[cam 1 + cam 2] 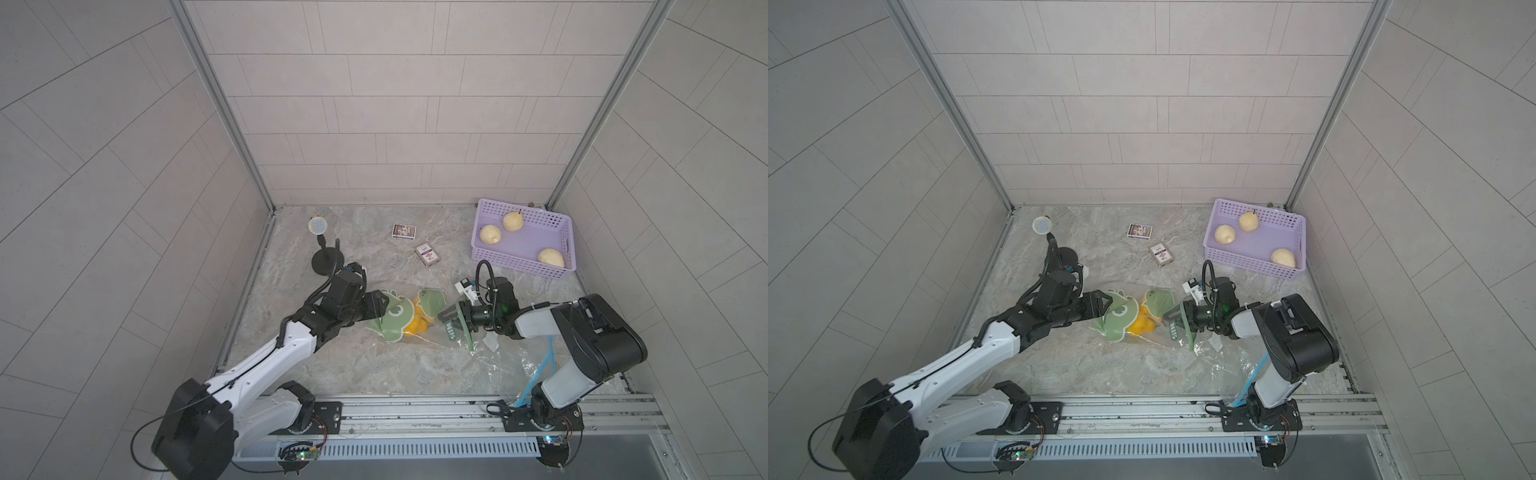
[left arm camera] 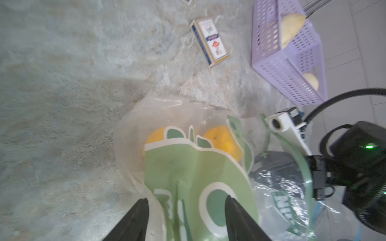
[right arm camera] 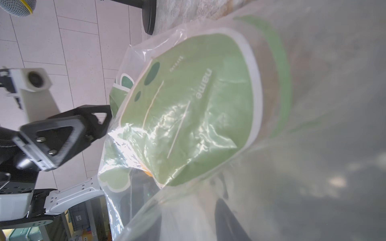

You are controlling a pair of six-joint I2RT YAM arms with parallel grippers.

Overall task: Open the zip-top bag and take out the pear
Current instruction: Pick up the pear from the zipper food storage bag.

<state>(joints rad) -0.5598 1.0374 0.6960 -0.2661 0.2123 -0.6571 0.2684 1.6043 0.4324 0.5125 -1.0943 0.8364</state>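
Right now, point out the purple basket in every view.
Top view: basket in the table's far right corner.
Top view: basket in the same corner.
Left wrist: basket beside the card box, cut by the picture's edge.
Right wrist: not in it.
Shared landmark: bag, seen in all four views.

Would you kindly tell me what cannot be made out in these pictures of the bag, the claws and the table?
- Right claw: veiled by the bag film in every view; open or shut unclear.
- Yellow fruit: left wrist view, mostly behind the green print; kind unclear.
- Card box lettering: too small in both top views, blurred in the left wrist view.
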